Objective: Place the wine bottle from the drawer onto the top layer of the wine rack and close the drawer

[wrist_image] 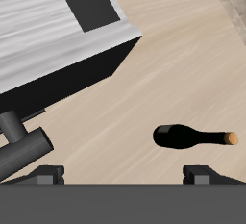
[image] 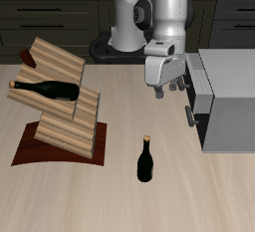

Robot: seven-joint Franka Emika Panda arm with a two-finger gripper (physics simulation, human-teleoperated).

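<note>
Bottle (image: 57,90) resting on rack's top layer (image: 45,65); jaws released, empty, hovering by drawer (image: 197,105). Next: push handle (image: 190,115) shut.

A white robot arm reaches forward from its base, wrist bent downward. Its gripper (image: 172,89) points down, empty, with jaws parted.
</note>
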